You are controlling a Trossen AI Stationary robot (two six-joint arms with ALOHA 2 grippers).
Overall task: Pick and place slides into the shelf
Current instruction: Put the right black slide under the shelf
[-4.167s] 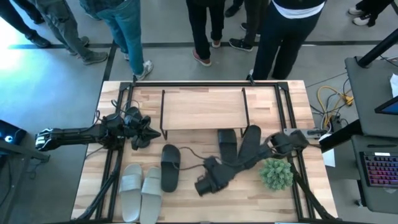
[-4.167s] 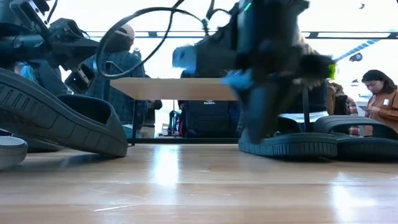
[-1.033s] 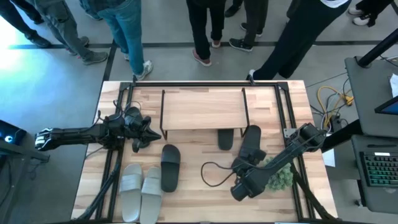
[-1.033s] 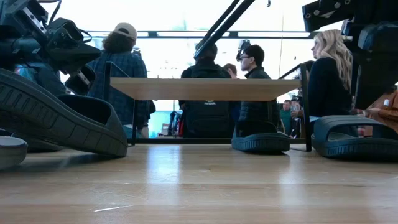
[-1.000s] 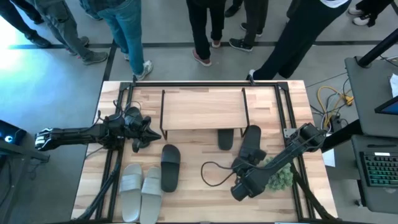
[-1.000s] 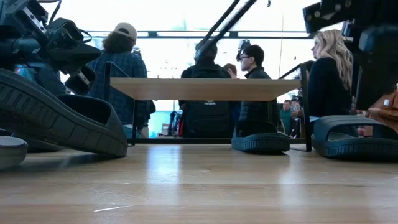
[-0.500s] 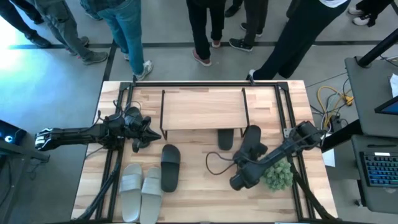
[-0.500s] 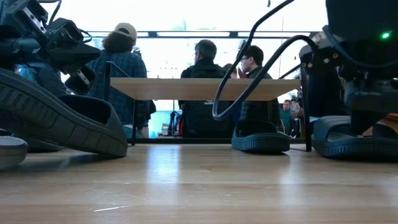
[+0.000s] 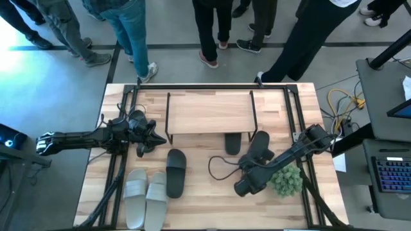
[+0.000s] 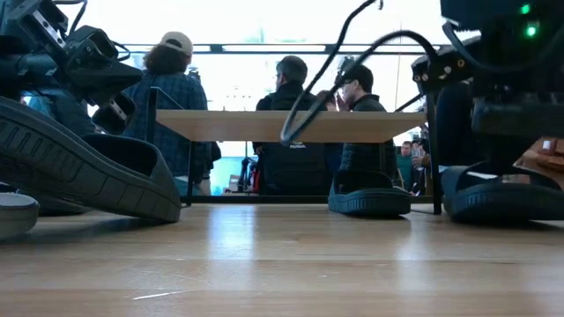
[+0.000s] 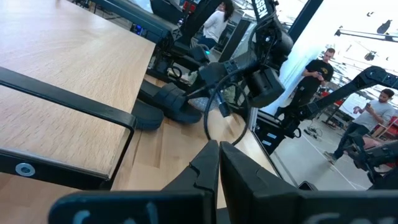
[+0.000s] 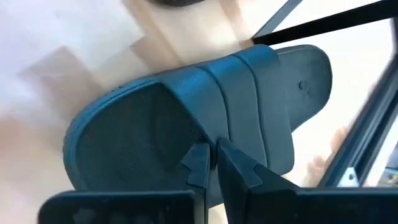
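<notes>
The wooden table [image 9: 96, 186] is filling most of the high view, with people [image 9: 212, 29] standing along its far edge. The shelf [image 9: 209, 112] is sitting at the far middle of the table, its light-wood top board resting on thin black wire legs. 1 black slide [image 9: 232, 142] is lying partly under the shelf's front edge. Another black slide [image 9: 259, 146] is lying just beside it, toward the right side of the table. A third black slide [image 9: 176, 172] is lying in front of the shelf, left of centre, and 2 pale grey-white slides [image 9: 145, 197] are lying side by side just left of it, near the table's front edge. A green plant [image 9: 286, 180] is sitting near the right front.

The right gripper [image 12: 210, 163] is hanging over the heel of the right-hand black slide, its fingers pressed together with nothing between them. The left gripper [image 9: 154, 138] is waiting by the shelf's left front corner, its fingers closed and empty.
</notes>
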